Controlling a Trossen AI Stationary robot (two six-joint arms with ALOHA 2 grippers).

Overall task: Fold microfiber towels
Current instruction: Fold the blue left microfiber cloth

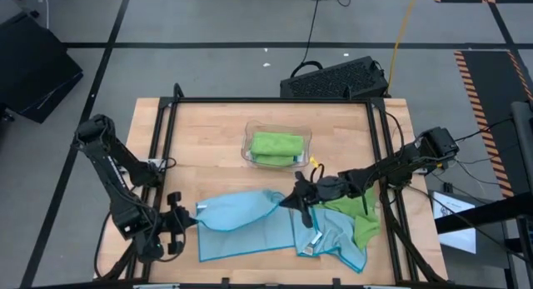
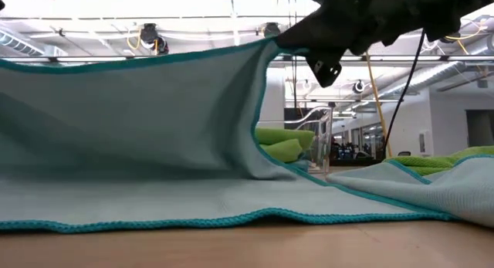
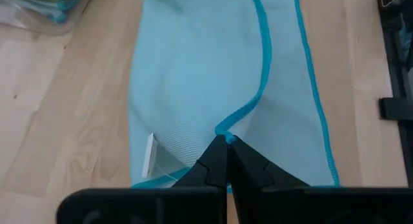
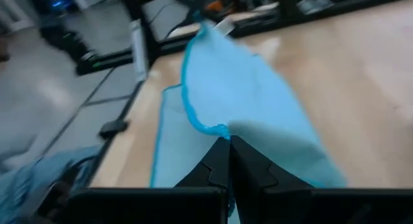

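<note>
blue towel (image 1: 241, 226): lower middle of the high view, half lifted; soft, light and limp, so you should pinch it at the hemmed corners.
left gripper (image 1: 188, 220): clamped on its left edge.
right gripper (image 1: 293, 201): clamped on its raised right corner.
tray (image 1: 247, 147): centre of the table, folded green towels (image 1: 276, 146) inside.
loose pile (image 1: 346, 231): lower right, blue and green, unfolded.

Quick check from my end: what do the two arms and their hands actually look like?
Both arms are dark, jointed and slim, with black cables along them. The left hand and right hand each end in two black, wedge-shaped fingers tapering to a point. Small markings visible.
</note>
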